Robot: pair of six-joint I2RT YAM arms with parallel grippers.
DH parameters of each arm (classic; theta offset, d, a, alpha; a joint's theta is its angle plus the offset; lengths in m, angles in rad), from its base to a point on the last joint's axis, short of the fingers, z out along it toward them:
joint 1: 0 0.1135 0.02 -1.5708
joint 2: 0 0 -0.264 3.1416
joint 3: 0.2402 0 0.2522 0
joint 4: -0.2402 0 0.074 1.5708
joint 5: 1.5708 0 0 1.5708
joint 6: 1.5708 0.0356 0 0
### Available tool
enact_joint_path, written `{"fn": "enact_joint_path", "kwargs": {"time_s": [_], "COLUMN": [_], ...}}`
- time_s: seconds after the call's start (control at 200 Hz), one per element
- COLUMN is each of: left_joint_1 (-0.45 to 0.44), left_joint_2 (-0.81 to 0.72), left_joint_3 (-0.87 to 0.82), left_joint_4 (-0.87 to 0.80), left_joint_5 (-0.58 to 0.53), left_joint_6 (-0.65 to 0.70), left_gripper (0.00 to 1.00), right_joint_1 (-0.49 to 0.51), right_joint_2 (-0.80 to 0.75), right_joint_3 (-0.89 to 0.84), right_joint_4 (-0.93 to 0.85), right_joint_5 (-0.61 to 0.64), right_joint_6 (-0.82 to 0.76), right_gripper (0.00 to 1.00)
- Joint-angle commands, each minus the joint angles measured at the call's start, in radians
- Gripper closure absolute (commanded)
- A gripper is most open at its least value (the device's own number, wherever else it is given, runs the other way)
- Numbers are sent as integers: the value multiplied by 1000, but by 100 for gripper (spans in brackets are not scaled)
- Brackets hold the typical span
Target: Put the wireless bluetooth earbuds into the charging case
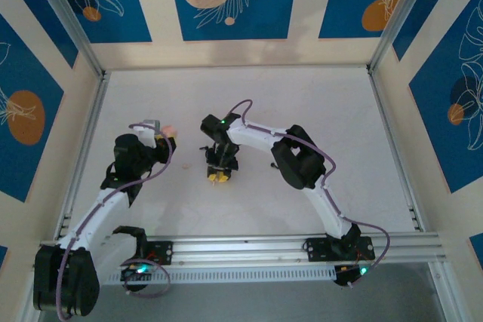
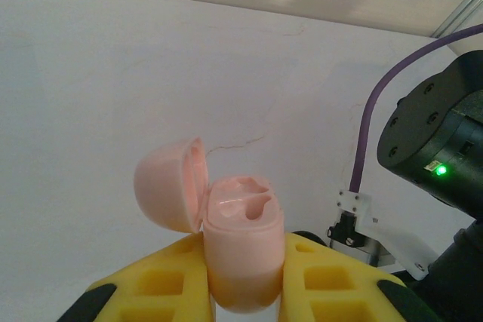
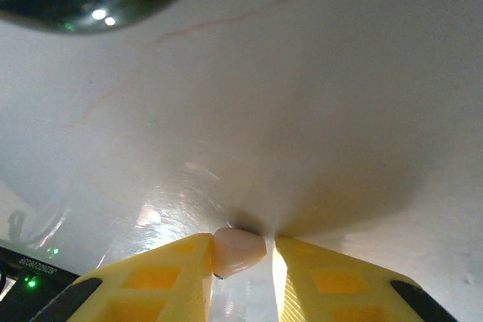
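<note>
Near the middle of the worktop [image 1: 302, 103], the right gripper [image 1: 219, 176] points down at a small pale pink earbud [image 3: 239, 250] lying on the surface. In the right wrist view its yellow fingers [image 3: 162, 277] stand on either side of the earbud: the finger at 9 o'clock touches it, while a thin sliver of gap shows at 3 o'clock. Whether the pinch is complete cannot be told from this.

At about 9 o'clock from that gripper in the top view, the left gripper [image 1: 167, 136] is clamped on the charging case [image 2: 243, 250] (pink here, not dark) and holds it upright off the surface. The lid [image 2: 170, 184] is swung open toward 9 o'clock. The two shaped sockets in the top of the case look empty, though the view is soft.

The step in hand reads as picking up an earbud, with insertion not yet begun. The next move likely calls for a firm, centred pinch. After that comes a lift clear of the worktop, a carry toward 9 o'clock over the open case, and careful alignment of the earbud with one socket before release. A loose grip on so small and smooth a piece could let it twist or drop.
</note>
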Motion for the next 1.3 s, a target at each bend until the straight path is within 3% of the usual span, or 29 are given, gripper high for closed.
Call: {"fn": "enact_joint_path", "kwargs": {"time_s": [0.0, 0.49, 0.85, 0.98, 1.12, 1.295], "left_joint_1": [16, -15, -245, -332, -406, -466], "left_joint_2": [-12, 12, 136, 223, 334, 426], "left_joint_3": [-5, -31, -38, -54, -55, -35], "left_joint_4": [13, 102, 264, 409, 563, 632], "left_joint_5": [46, 166, 169, 175, 210, 231], "left_joint_6": [18, 50, 186, 240, 287, 349], "left_gripper": [81, 84, 84, 84, 84, 85], "right_joint_1": [7, -17, -74, -102, -142, -180], "right_joint_2": [8, -166, -427, -538, -667, -830], "right_joint_3": [-40, -239, -535, -634, -728, -797], "right_joint_4": [88, 248, 438, 488, 532, 564], "right_joint_5": [8, 90, 171, 204, 227, 257], "right_joint_6": [17, 41, 52, 42, 37, 4], "right_gripper": [75, 79, 79, 79, 79, 79]}}
